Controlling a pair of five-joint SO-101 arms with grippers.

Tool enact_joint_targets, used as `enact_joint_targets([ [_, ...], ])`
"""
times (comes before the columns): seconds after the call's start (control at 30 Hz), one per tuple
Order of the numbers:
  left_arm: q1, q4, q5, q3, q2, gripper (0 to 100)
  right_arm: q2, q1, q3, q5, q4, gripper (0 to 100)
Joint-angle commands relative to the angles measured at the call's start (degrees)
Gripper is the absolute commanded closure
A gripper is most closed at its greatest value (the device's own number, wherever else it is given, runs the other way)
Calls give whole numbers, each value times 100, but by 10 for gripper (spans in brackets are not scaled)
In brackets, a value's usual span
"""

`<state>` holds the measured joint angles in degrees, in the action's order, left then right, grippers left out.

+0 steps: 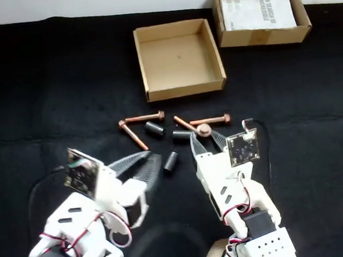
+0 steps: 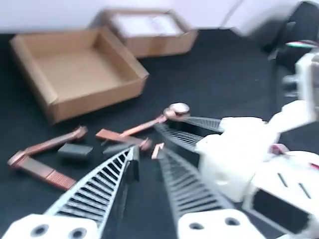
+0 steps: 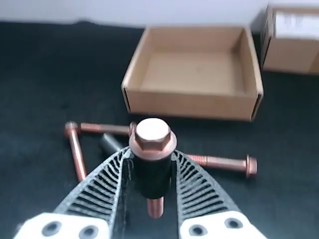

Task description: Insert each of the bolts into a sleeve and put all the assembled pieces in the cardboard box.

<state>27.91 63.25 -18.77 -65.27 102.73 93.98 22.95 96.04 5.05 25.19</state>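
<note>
One sleeved bolt (image 3: 151,145), between right fingers (image 3: 102,186)

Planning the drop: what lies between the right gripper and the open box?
High view: two loose bolts near the right gripper, then bare cloth up to the box.

Left gripper (image 2: 148,151) nearly shut, right gripper (image 3: 150,158) clamped.
</note>
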Motion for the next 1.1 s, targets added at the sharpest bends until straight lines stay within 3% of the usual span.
enact_joint_targets([
  [0.0, -875, 290, -35, 400, 92, 990, 84, -57, -268, 62, 892, 991],
  [0.13, -2369, 299, -35, 347, 119, 991, 84, -101, -1086, 62, 2018, 991],
  [0.3, -4242, 264, 0, -338, 110, 991, -215, -426, -1947, 53, 2334, 991],
  [0.47, -5411, 255, 9, -1270, 119, 991, -1710, -426, -3459, 53, 2615, 991],
  [0.7, -5578, 246, -18, -2123, 119, 991, -4145, -409, -5473, 53, 2598, 991],
  [0.93, -5578, -826, -35, -3204, 101, 991, -6325, -409, -7284, 53, 2598, 991],
  [1.07, -5604, -932, -35, -3187, 101, 991, -7538, -418, -8259, 53, 2589, 991],
])
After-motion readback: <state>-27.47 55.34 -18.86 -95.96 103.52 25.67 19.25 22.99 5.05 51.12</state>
